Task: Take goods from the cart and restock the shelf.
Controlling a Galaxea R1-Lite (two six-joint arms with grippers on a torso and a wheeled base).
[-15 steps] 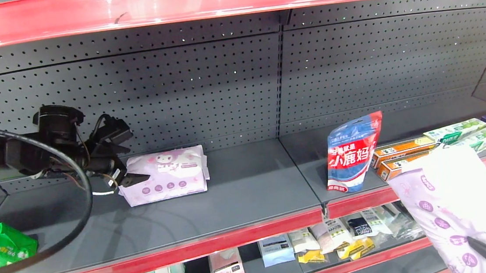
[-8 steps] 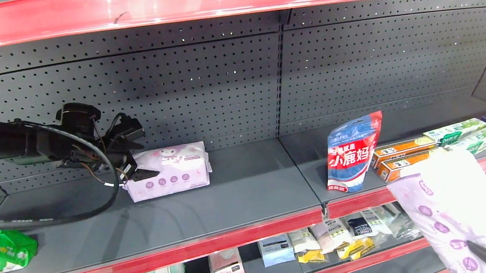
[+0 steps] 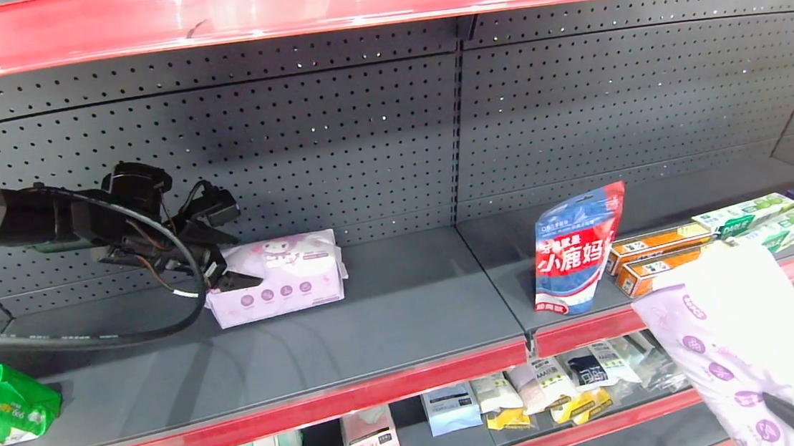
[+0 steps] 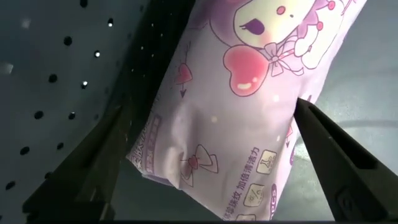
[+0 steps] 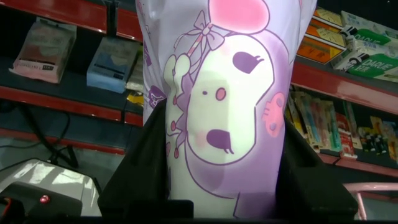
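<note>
Shelf [image 3: 391, 324]: the pack [image 3: 287, 279] now lies deeper than a second ago, slid back and slightly right to just beside the pegboard [image 3: 361, 147]. The left hand [image 3: 242, 259] has travelled with it, fingers spread wide and straddling its end. Placement looks nearly done; a little more pushing, then drawing back, is likely next. The second pack [image 3: 737, 337] is unmoved, low right, gripped in the right hand [image 5: 221, 162].
</note>
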